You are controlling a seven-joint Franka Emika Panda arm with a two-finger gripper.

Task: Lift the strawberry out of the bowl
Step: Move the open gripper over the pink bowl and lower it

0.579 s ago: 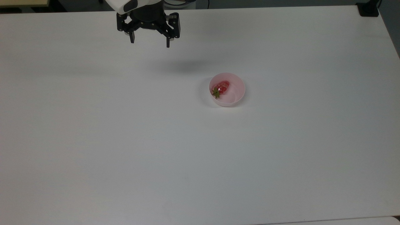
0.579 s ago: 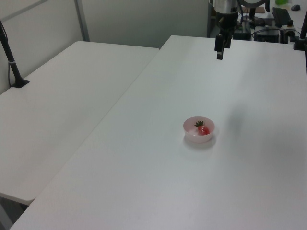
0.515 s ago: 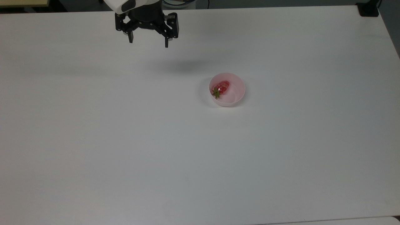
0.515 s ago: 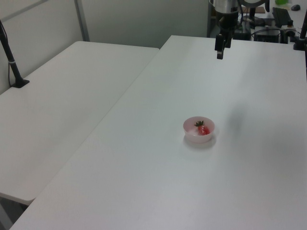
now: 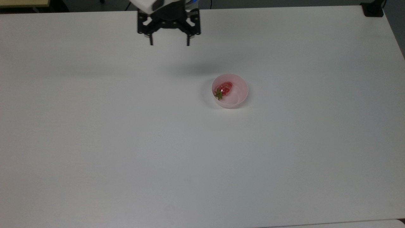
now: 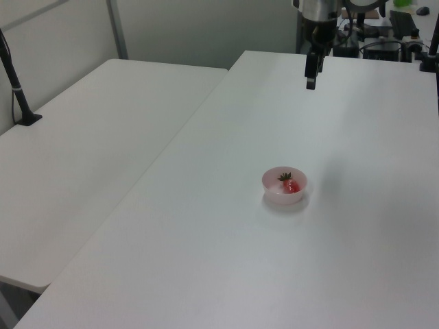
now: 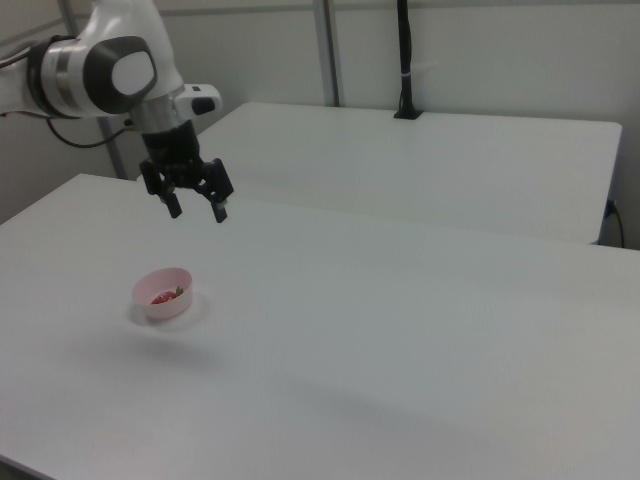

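I am holding my hand (image 5: pixel 169 44) up in the air above the white tabletop (image 5: pixel 126 142), with both fingers pointing straight down and spread wide, nothing between them. In the top view my hand is sitting near twelve o'clock of the tabletop, and my soft shadow is falling on the bare surface just below it. In the right view my hand (image 7: pixel 196 212) is hanging clear of the surface, above and a little beyond the bowl (image 7: pixel 163 294). In the left view my hand (image 6: pixel 311 86) is showing edge on, far up the tabletop.

The strawberry (image 5: pixel 224 89) is lying inside the pale pink bowl (image 5: pixel 237 98), which is standing upright on the tabletop at about four o'clock from my hand in the top view, well apart from it. The berry is resting on its side against the bowl's wall at about ten o'clock, its red body pointing toward one o'clock and its green leafy top toward seven o'clock. In the left view the strawberry (image 6: pixel 291 184) is lying in the bowl (image 6: pixel 277 195) with its leaves up. In the right view the strawberry (image 7: pixel 165 296) is showing as a small red spot inside the bowl.
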